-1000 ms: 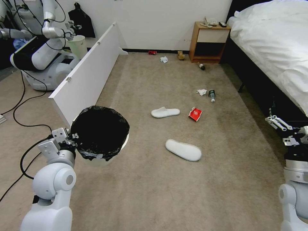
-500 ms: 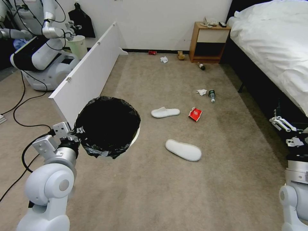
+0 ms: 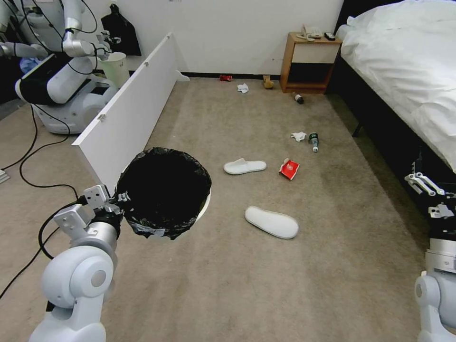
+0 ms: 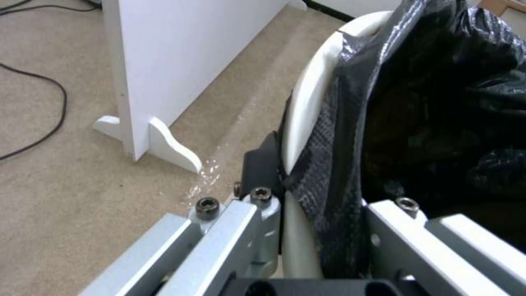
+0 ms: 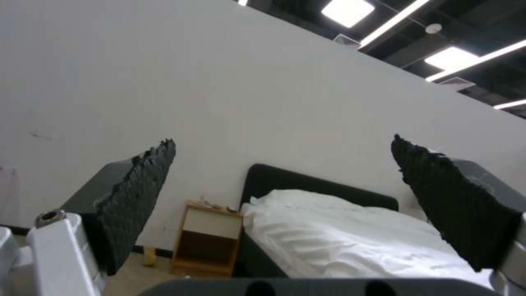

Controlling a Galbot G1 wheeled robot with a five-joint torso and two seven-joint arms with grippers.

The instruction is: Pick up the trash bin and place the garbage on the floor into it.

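My left gripper [image 3: 117, 201] is shut on the rim of the trash bin [image 3: 156, 231] and holds it off the floor [image 3: 228, 280] at the left. In the left wrist view the gripper [image 4: 307, 205] clamps the white rim [image 4: 307, 98] and the black bag [image 4: 438, 102]. Garbage lies ahead: two white slippers [image 3: 244, 166] [image 3: 271, 222], a red-white wrapper [image 3: 289, 168], a tissue [image 3: 298, 136] and a bottle [image 3: 313, 140]. Far off lie another tissue [image 3: 242, 88], a red can [image 3: 225, 78], tan paper [image 3: 268, 83] and a bottle [image 3: 298, 98]. My right gripper [image 3: 430, 195] hangs open by the bed, its pads [image 5: 137, 197] wide apart.
A white panel [image 3: 128, 109] stands left of the bin, with another robot [image 3: 52, 71] and a pale bucket [image 3: 115, 66] behind it. Black cables [image 3: 28, 161] trail on the left. A wooden nightstand [image 3: 308, 61] and the bed [image 3: 408, 71] bound the right side.
My left arm has carried the bin to the right and slightly forward. My right gripper has sunk a little toward the lower right. The litter has not moved.
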